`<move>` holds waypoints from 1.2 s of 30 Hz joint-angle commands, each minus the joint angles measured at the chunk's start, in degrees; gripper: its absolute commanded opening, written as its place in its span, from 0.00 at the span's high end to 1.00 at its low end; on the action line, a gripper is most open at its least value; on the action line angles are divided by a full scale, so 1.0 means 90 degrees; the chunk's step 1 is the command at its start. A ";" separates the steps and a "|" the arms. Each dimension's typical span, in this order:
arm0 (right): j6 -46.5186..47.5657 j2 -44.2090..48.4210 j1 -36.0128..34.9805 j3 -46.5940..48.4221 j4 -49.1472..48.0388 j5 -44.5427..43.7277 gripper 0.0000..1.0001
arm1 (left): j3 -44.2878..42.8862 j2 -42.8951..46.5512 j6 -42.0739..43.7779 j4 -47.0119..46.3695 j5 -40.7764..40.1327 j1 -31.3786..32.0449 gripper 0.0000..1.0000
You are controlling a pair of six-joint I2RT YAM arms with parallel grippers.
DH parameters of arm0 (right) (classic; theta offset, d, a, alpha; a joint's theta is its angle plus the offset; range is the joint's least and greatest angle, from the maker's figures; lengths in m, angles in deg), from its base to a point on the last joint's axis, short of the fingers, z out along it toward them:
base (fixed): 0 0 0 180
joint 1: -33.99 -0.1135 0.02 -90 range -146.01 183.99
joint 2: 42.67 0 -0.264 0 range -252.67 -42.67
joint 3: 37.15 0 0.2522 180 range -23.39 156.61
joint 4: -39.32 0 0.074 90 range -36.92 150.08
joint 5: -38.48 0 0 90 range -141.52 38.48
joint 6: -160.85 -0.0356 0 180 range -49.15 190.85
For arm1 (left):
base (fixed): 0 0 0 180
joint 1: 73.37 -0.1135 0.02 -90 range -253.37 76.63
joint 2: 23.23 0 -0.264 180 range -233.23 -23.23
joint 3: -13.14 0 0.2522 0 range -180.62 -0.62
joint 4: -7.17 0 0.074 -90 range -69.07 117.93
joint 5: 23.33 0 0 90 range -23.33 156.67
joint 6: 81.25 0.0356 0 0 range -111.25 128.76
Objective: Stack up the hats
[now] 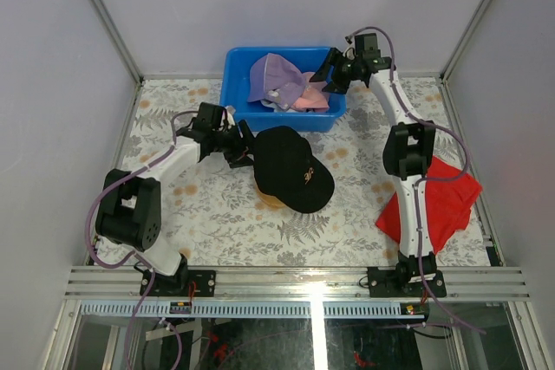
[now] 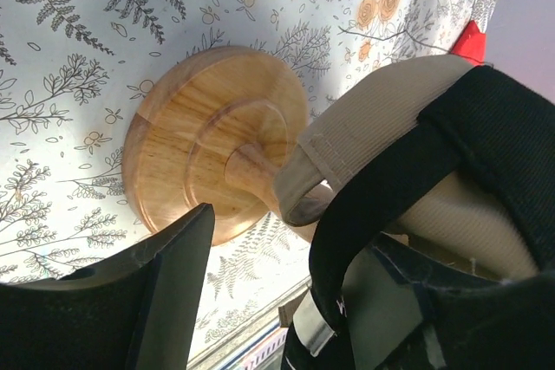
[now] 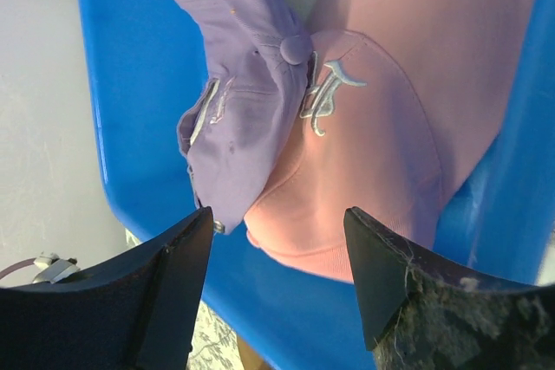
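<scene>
A black hat with a gold logo sits on top of a tan hat, both on a round wooden stand at mid table. My left gripper is at the back of this pile. Its jaws stand apart, and the black hat's rear strap hangs between them against the right finger. A lavender hat and a pink hat lie in the blue bin. My right gripper hovers open just above the pink hat's brim, beside the lavender hat.
A flat red cloth lies at the right, partly under the right arm. The blue bin stands against the back edge of the patterned table. Grey walls close in the sides and back.
</scene>
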State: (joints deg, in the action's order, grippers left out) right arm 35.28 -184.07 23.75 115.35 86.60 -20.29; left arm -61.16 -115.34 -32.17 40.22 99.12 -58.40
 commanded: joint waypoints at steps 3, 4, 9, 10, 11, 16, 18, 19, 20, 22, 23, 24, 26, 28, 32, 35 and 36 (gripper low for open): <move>-0.0452 -0.0406 -0.0247 0.0349 -0.0823 0.0711 0.31 | -0.0490 0.0058 -0.0307 0.0245 -0.0222 0.0017 0.41; -0.0508 -0.0477 -0.0255 0.0352 -0.0907 0.0766 0.31 | -0.0536 0.0038 -0.0306 0.0283 -0.0256 0.0012 0.40; -0.0989 -0.0668 -0.0332 0.0159 -0.1660 0.0952 0.31 | -0.0599 -0.0017 -0.0330 0.0379 -0.0382 -0.0049 0.40; -0.1078 -0.0695 -0.0355 0.0123 -0.1789 0.0949 0.31 | -0.0591 -0.0019 -0.0335 0.0390 -0.0413 -0.0064 0.40; -0.1156 -0.0724 -0.0368 0.0094 -0.1908 0.0961 0.31 | -0.0586 -0.0035 -0.0343 0.0402 -0.0433 -0.0082 0.39; -0.1507 -0.0858 -0.0472 -0.0072 -0.2422 0.0939 0.31 | -0.0616 -0.0052 -0.0400 0.0531 -0.0597 -0.0176 0.39; -0.1630 -0.0890 -0.0523 -0.0139 -0.2620 0.0878 0.32 | -0.0635 -0.0020 -0.0413 0.0565 -0.0639 -0.0194 0.39; -0.1665 -0.0903 -0.0552 -0.0141 -0.2684 0.0839 0.34 | -0.0642 -0.0014 -0.0409 0.0584 -0.0666 -0.0210 0.39; -0.1696 -0.0928 -0.0582 -0.0128 -0.2729 0.0795 0.35 | -0.0643 0.0004 -0.0408 0.0600 -0.0680 -0.0221 0.40; -0.1760 -0.0988 -0.0620 -0.0096 -0.2795 0.0755 0.35 | -0.0611 0.0016 -0.0411 0.0601 -0.0686 -0.0238 0.40; -0.1790 -0.1024 -0.0627 -0.0073 -0.2804 0.0737 0.36 | -0.0582 0.0020 -0.0413 0.0601 -0.0687 -0.0237 0.40; -0.1798 -0.1052 -0.0643 -0.0051 -0.2799 0.0710 0.37 | -0.0563 0.0020 -0.0418 0.0594 -0.0676 -0.0237 0.40; -0.1804 -0.1073 -0.0654 -0.0053 -0.2819 0.0640 0.45 | -0.0515 0.0037 -0.0440 0.0577 -0.0683 -0.0238 0.40; -0.1807 -0.1068 -0.0658 -0.0088 -0.2841 0.0551 0.67 | -0.0501 0.0077 -0.0443 0.0623 -0.0748 -0.0245 0.40; -0.1796 -0.0991 -0.0652 -0.0189 -0.2931 0.0443 0.95 | -0.0426 0.0334 -0.0454 0.0866 -0.1102 -0.0440 0.40; -0.1775 -0.0874 -0.0653 -0.0283 -0.2981 0.0421 1.00 | -0.0241 0.0609 -0.0569 0.0884 -0.1318 -0.0793 0.37; -0.1765 -0.0812 -0.0653 -0.0333 -0.3025 0.0427 1.00 | -0.0213 0.0679 -0.0592 0.0905 -0.1363 -0.0890 0.37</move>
State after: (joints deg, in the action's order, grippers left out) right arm 19.23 -193.91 18.46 113.21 62.62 -15.99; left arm -64.35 -113.29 -35.87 46.78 92.08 -62.27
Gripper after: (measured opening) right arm 0.018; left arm 0.622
